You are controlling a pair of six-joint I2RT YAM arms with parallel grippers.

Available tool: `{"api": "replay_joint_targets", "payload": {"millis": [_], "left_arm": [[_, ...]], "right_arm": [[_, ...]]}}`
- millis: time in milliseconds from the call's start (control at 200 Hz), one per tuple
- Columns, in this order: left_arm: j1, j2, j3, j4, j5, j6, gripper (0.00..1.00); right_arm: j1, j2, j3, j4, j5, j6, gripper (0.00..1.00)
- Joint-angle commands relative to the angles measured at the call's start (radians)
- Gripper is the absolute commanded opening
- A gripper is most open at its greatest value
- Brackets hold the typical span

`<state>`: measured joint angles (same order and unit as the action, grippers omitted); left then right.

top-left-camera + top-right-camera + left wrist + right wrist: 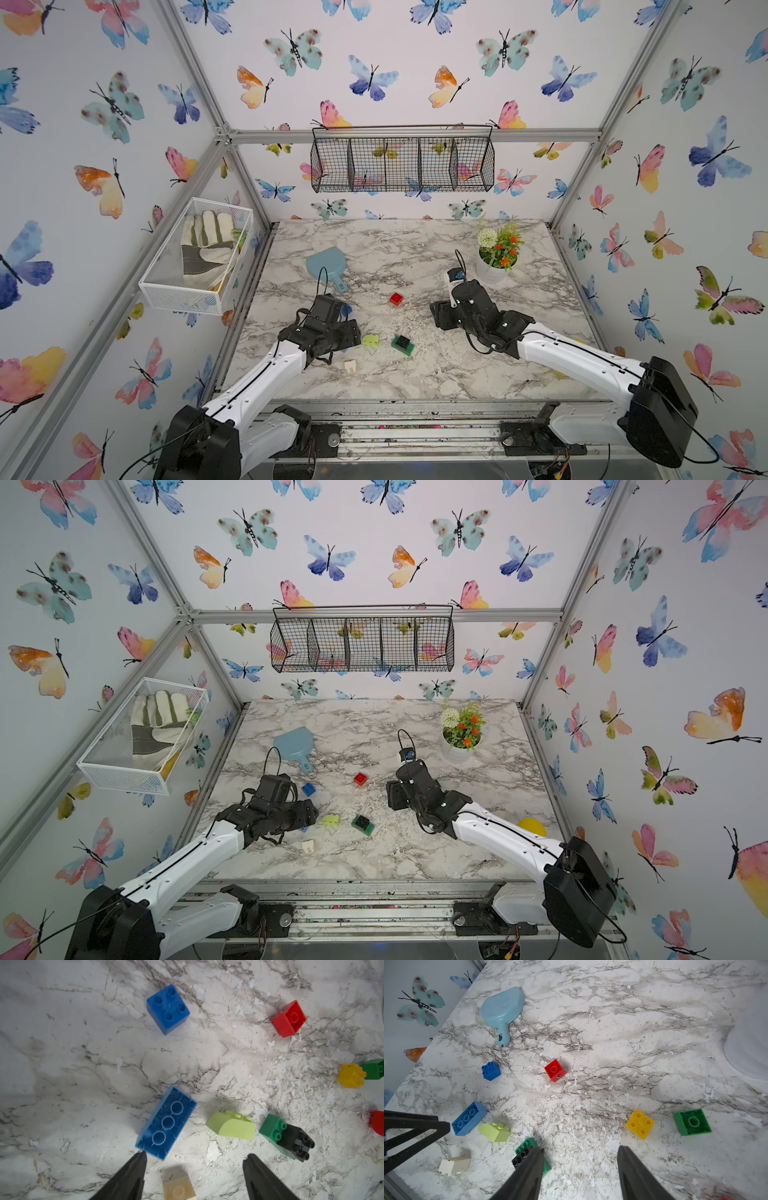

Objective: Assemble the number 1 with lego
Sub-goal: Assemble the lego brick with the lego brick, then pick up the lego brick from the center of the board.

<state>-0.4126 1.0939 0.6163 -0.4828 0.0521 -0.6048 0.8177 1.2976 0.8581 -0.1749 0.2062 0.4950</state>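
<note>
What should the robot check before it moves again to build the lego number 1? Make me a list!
1. Left fingers open, holding nothing: ok.
2. Right fingers open, holding nothing: ok.
3. Long blue brick studs up: not ok, its hollow side faces up.
4. Number 1 started: not ok, only the black brick sits on the green brick.
5. Pale blue scoop out of the way: ok, nothing touches it.
6. Every piece in sight: cannot tell; one red piece is cut off by the picture's edge.
</note>
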Motion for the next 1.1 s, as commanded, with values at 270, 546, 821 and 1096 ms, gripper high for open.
{"api": "replay_joint_targets", "payload": {"millis": [270, 546, 821, 1096], "left_arm": [[-0.135, 0.018, -0.034, -0.125, -0.077, -0.171, 0.78], [-0.157, 0.08, -0.056, -0.106, -0.081, -0.196, 0.68], [-0.163, 0.149, -0.071, -0.038, -0.036, -0.165, 0.56], [-0.163, 0.154, -0.081, -0.023, -0.034, -0.15, 0.36]], "right_arm": [[-0.022, -0.01, -0.027, 0.009, -0.045, -0.016, 0.62], [-0.023, -0.025, -0.06, 0.022, -0.065, -0.009, 0.62], [-0.023, -0.046, -0.077, 0.019, -0.071, 0.01, 0.61], [-0.023, -0.047, -0.087, 0.029, -0.077, 0.027, 0.6]]}}
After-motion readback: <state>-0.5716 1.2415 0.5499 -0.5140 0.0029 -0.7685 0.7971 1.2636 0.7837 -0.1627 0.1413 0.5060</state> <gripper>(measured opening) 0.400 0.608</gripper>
